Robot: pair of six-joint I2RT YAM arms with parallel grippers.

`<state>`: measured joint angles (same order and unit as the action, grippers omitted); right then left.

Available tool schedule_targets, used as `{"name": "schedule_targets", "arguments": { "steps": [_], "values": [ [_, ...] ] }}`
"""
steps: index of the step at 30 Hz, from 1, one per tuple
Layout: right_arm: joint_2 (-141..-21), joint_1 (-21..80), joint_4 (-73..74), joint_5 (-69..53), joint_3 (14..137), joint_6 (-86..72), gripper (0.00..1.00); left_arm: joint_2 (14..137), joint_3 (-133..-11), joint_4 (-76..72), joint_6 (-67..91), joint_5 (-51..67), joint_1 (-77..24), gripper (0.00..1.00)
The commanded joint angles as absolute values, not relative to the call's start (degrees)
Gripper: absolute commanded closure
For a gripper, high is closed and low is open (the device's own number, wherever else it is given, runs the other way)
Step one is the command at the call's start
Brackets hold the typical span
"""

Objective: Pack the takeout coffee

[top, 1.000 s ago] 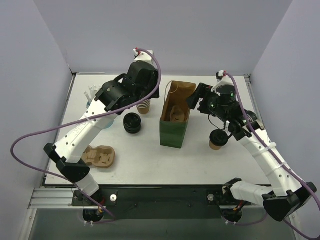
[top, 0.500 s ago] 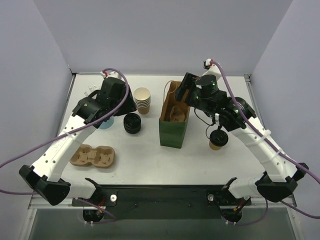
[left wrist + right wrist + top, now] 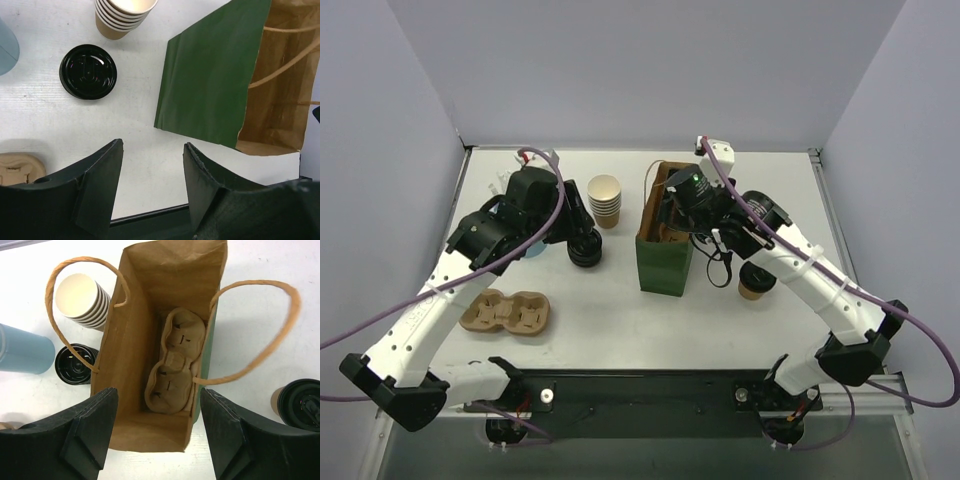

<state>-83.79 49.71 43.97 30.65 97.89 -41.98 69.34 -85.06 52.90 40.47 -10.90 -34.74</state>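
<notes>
While carrier (image 3: 175, 365) sits in bag (image 3: 134, 340), coffee (image 3: 301, 404) beside

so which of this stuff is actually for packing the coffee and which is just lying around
For the job:
- lidded coffee cup
- green paper bag
- cup carrier inside the bag, probably

Lying about:
- stack of lidless cups
- loose black lids
- spare cup carrier
- blue container

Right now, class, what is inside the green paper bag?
Inside the green paper bag a brown moulded cup carrier lies on the bottom, both its sockets empty. The takeout coffee stands outside it. The bag floor beneath the carrier is covered.
</notes>
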Motion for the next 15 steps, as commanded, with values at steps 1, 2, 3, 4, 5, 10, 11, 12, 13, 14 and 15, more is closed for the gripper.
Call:
{"name": "schedule_targets", "arguments": {
  "steps": [1,2,3,4,5,10,11,12,13,14,15],
  "values": [
    [-81.3,50.18,46.23,29.63,103.44,-39.91,0.34,69.43,-85.69,50.8,39.81,-12.92,-34.98,0.39],
    [-80.78,50.36,46.93,29.53,104.06,-40.25,0.34,69.96,-86.13,50.54,39.55,-13.01,-34.98,0.39],
    [-80.16,50.36,48.76,29.53,103.8,-40.95,0.34,70.4,-86.57,50.54,39.2,-13.36,-34.98,0.39],
    [-78.94,50.36,49.48,29.36,103.28,-41.83,0.34,70.92,-87.7,50.62,38.94,-13.53,-34.89,0.39],
    [-78.14,50.45,50.18,29.18,101.18,-42.36,0.34,71.97,-88.41,51.15,38.85,-13.71,-34.46,0.39],
    [-74.1,50.19,52.12,29.62,93.61,-44.73,0.33,73.65,-91.23,52.03,39.2,-13.8,-32.79,0.39],
    [-74.09,50.1,52.12,29.88,93.17,-44.48,0.33,74.0,-91.58,52.29,39.37,-13.8,-32.17,0.39],
    [-74.27,49.92,52.21,30.23,92.99,-44.12,0.33,74.18,-91.76,52.56,39.55,-13.8,-31.91,0.39],
    [-74.88,49.66,52.29,30.58,93.16,-43.77,0.33,74.27,-91.84,52.73,39.81,-13.89,-31.73,0.39],
    [-75.23,48.96,52.21,31.19,93.34,-43.94,0.33,74.35,-91.76,52.56,39.81,-13.89,-31.64,0.39],
    [-75.5,48.43,52.03,31.38,93.43,-44.47,0.33,74.36,-91.58,52.38,39.81,-14.06,-31.64,0.39]
  ]
}}
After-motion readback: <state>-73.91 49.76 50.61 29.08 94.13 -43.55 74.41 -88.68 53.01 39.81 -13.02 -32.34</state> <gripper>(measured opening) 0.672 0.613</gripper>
